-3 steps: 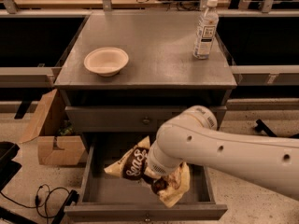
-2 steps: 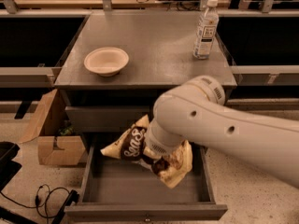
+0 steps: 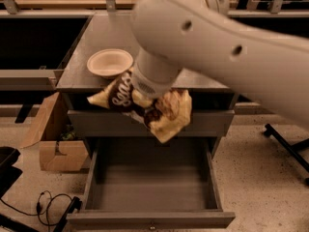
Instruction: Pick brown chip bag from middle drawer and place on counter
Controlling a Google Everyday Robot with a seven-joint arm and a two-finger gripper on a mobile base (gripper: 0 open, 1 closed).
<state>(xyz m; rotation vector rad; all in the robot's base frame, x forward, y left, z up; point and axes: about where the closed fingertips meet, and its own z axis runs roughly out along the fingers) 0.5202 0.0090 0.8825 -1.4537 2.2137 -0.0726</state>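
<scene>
brown chip bag (image 3: 119, 94) held aloft at the counter edge

the jaws are clamped on the brown chip bag, though they are largely hidden under the pale wrist; only a dark part of the gripper (image 3: 153, 114) is seen, near the centre of the frame, pressed into the crinkled foil. the bag is carried clear of the middle drawer (image 3: 152, 190) and is tilted, with its dark-brown end and white script lettering turned toward the left and its tan chip picture hanging lower right. it is seen in front of the counter's front edge and of the flat drawer front (image 3: 91, 124) below it; whether it touches the counter (image 3: 108, 35) cannot be told.

the white arm (image 3: 217, 42) is stretched from the right edge of the frame across the upper middle, and much of the counter is covered by it. a cream bowl (image 3: 109, 62) is set on the counter just up and left of the bag. the middle drawer is pulled out in the lower middle, its grey floor bare, with a small knob (image 3: 152, 227) on its front. a cardboard box (image 3: 48, 139) is placed at the left on the speckled floor (image 3: 260, 178), and a black cable (image 3: 50, 204) is coiled at lower left.
</scene>
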